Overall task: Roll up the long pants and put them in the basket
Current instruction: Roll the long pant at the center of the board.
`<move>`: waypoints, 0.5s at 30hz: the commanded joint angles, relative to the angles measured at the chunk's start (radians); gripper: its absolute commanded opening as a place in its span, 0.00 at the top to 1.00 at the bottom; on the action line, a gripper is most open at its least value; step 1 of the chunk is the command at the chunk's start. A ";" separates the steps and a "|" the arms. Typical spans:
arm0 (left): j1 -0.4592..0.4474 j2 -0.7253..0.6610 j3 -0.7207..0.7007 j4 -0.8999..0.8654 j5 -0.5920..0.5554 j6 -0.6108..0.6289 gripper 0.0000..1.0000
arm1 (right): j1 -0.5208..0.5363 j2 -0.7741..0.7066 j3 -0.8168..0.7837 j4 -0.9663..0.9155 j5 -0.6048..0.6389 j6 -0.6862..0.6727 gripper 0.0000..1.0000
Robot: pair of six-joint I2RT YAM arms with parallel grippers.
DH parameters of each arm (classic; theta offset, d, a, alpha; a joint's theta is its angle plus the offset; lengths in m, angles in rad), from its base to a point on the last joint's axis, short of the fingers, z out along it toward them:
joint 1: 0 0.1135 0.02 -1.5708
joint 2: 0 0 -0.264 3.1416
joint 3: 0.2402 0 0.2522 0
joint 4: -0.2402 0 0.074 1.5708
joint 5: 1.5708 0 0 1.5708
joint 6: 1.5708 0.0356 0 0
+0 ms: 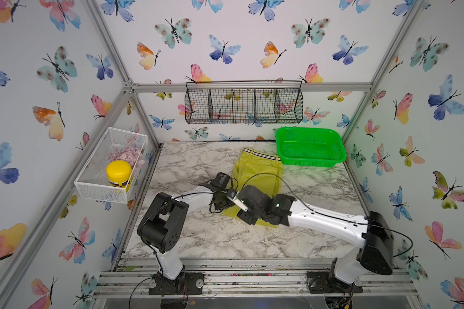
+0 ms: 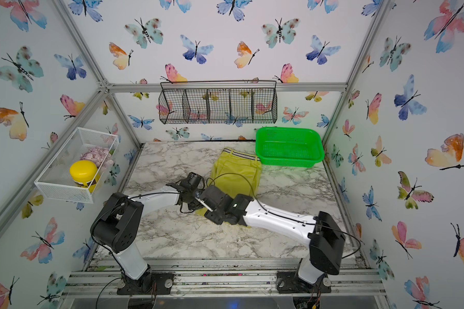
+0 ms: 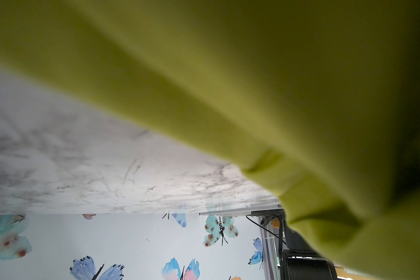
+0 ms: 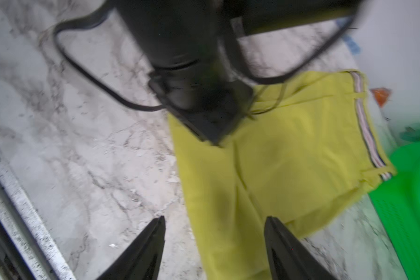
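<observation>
Long pants (image 1: 257,171) lie just beside the green basket (image 1: 310,145), with the near end draped over the left gripper (image 1: 219,200), whose jaws are hidden and cannot be judged. The right gripper (image 4: 215,219) stands open and empty. Risk: an uneven hold would skew the roll.

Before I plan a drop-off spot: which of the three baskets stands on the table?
The green plastic basket, beside the long pants at their waistband; the black wire basket and the white mesh basket are mounted off the table.
</observation>
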 commanded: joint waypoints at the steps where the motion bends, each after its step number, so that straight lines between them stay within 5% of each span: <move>1: 0.006 0.192 -0.110 -0.165 -0.056 -0.009 1.00 | 0.042 0.040 -0.114 -0.046 0.002 -0.021 0.28; 8: 0.006 0.181 -0.156 -0.131 -0.025 -0.022 1.00 | 0.042 0.088 -0.253 0.185 0.361 -0.071 0.21; 15: 0.007 0.176 -0.171 -0.126 -0.021 -0.022 1.00 | 0.034 0.175 -0.283 0.363 0.416 -0.132 0.19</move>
